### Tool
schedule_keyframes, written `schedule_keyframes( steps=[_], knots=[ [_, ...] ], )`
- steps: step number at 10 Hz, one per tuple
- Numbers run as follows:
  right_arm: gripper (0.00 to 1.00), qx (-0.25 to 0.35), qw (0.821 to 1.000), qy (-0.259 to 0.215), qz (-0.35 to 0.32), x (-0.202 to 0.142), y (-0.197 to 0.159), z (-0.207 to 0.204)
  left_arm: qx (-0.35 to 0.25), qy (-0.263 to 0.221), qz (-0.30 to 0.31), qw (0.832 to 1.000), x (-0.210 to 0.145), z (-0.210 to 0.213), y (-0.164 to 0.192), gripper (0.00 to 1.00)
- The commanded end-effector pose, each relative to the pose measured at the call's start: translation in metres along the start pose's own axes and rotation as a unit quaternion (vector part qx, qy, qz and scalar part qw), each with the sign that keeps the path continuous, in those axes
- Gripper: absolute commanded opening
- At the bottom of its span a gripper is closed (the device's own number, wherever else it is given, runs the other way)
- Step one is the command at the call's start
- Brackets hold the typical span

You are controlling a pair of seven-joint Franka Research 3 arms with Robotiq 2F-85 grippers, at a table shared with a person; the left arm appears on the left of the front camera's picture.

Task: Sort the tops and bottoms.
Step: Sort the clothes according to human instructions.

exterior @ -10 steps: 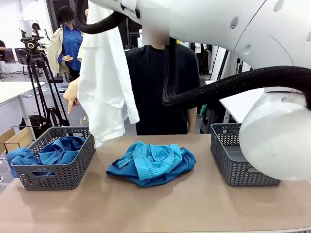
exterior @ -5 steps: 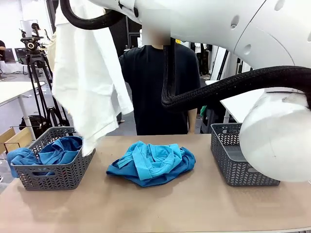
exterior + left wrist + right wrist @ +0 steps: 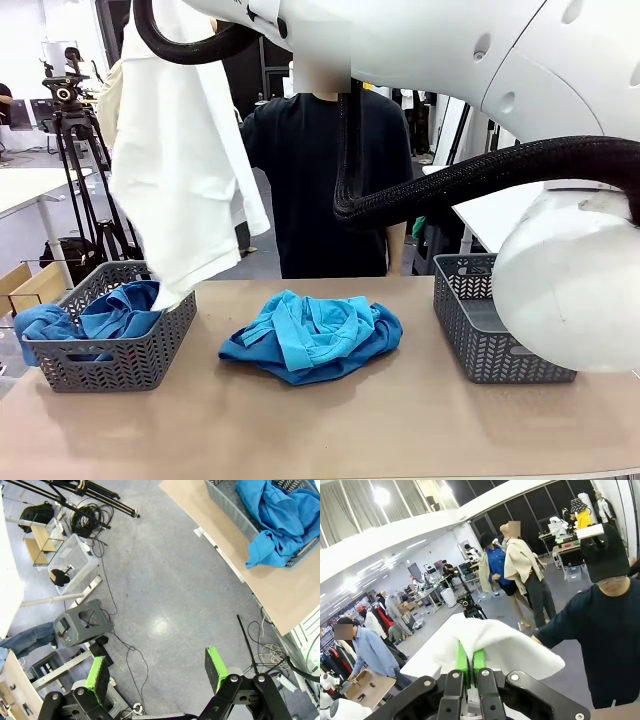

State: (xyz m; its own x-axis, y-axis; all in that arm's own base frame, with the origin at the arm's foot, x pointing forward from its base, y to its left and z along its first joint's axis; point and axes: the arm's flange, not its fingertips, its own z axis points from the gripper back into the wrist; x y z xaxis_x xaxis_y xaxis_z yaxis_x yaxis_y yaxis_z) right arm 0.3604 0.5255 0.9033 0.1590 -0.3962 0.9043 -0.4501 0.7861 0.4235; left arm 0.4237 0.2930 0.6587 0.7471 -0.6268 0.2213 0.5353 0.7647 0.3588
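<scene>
Fingers of the right claw [image 3: 471, 661] pinch shut on a fold of the white top [image 3: 185, 150], which hangs limp and creased, its low corner at the left basket's [image 3: 150, 355] far rim. That basket holds crumpled blue garments [image 3: 120, 310]. At the middle of the table [image 3: 350, 430] a turquoise top [image 3: 305, 330] lies bunched on a darker blue one [image 3: 250, 352]. The right basket [image 3: 480, 340] stands at the right. The left claw [image 3: 156, 672] gapes wide, holding nothing, above the floor [image 3: 150, 590].

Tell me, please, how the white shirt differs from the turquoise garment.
The white shirt hangs in the air, pinched by the right gripper; the turquoise garment lies crumpled on the table. The shirt dangles over the left basket; the turquoise garment sits between it and the right basket. Both are soft cloth.
</scene>
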Motion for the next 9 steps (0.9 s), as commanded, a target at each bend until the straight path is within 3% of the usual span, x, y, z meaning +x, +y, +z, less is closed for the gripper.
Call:
schedule_keyframes(
  steps=[1, 2, 3, 4, 6, 9],
  knots=[
    [0.00, 0.001, 1.000, 0.000, 0.003, 0.004, 0.002, 0.004, 0.003, 0.004, -0.002, 1.000, -0.002, 0.001, 0.000, 1.00],
    [0.00, 0.000, 1.000, 0.000, 0.000, 0.000, 0.000, 0.000, 0.003, 0.004, -0.002, 1.000, -0.002, 0.001, 0.000, 1.00],
    [0.00, 0.038, 0.999, 0.011, -0.003, 0.000, -0.002, -0.035, 0.003, 0.004, -0.002, 1.000, -0.002, 0.001, 0.000, 1.00],
    [0.00, 0.038, 0.999, 0.003, -0.003, 0.002, -0.003, -0.067, 0.003, 0.004, -0.002, 1.000, -0.002, 0.001, 0.000, 1.00],
    [0.00, 0.055, 0.998, -0.026, 0.005, 0.009, 0.012, -0.128, 0.003, 0.004, -0.002, 1.000, -0.002, 0.001, 0.000, 1.00],
    [0.00, 0.063, 0.994, -0.085, -0.019, 0.016, 0.047, -0.186, 0.003, 0.004, -0.002, 1.000, -0.002, 0.001, 0.000, 1.00]
  ],
)
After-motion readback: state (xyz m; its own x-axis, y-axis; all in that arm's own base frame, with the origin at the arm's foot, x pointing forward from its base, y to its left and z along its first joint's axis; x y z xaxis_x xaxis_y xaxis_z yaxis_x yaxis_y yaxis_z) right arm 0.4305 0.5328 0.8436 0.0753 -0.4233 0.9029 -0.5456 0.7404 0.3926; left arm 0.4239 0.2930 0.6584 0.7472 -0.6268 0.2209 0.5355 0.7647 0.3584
